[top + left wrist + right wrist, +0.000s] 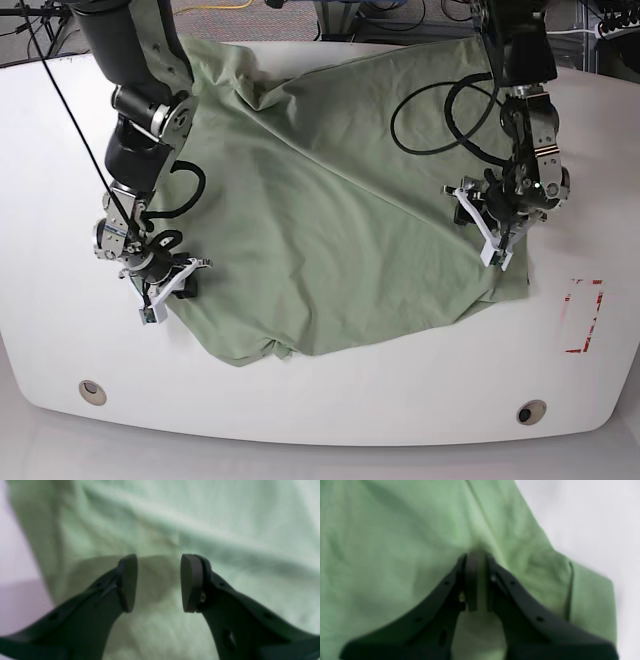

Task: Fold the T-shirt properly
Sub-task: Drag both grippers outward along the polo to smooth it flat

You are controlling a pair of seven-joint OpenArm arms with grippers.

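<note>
The pale green T-shirt [320, 220] lies spread and rumpled over the white table [400, 400], plain side up. My right gripper [165, 290] sits at the shirt's near-left edge. In the right wrist view it [477, 555] is shut on a pinched ridge of the T-shirt [382, 542], close to a sleeve hem. My left gripper [478, 225] is over the shirt's right edge. In the left wrist view it [159, 560] stands open just above the T-shirt [200, 517], with nothing between its pads.
A red rectangle outline [583, 316] marks the table at the right. Two round holes [92, 391] [531, 411] lie near the front edge. Black cables [430, 110] loop over the shirt by the left arm.
</note>
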